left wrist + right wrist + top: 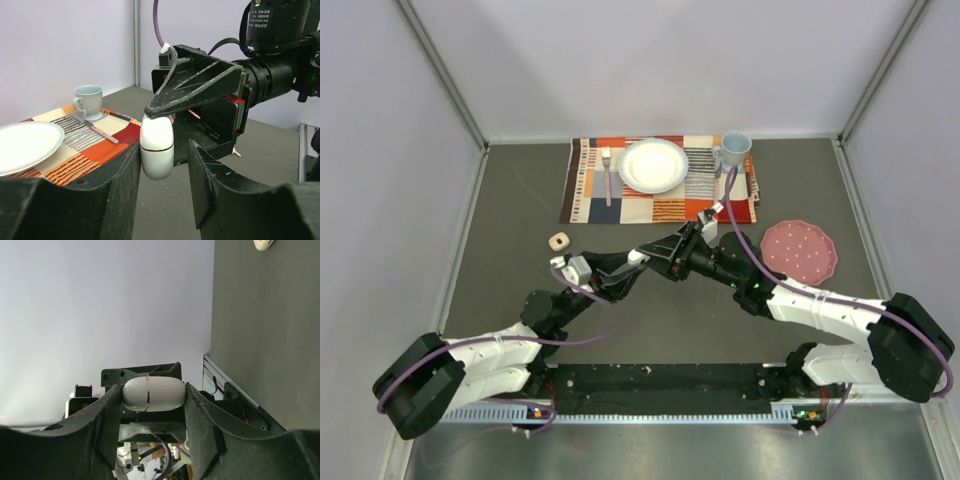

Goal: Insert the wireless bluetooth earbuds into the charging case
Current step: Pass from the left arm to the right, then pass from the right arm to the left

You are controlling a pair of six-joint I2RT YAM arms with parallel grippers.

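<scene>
Charging case [156, 145]: white, egg-shaped, shut along a thin seam, lifted off the table [520, 220] at about its centre. Pinched end to end by the right gripper [153, 392], both fingers closed against it. Flanked by the left gripper [164, 150], jaws spread around the lower half: touching or just beside the case on one side, with a plain gap on the other, so no grip there.

Earbuds: not made out in any view. Impossible to tell whether any sit inside the shut case.

Probably a handover from the left gripper to the right, with the case held up between the two arms. Next move likely calls for backing the open left gripper away while the right keeps hold of the case without letting the smooth shell slip.

Farther out, at 12 o'clock, a white plate [626, 170] with nothing on it, lying on a striped placemat [590, 200]. At 1 o'clock a pale blue cup [735, 148], inside not readable. At 3 o'clock a pink speckled plate [800, 250], bare.
</scene>
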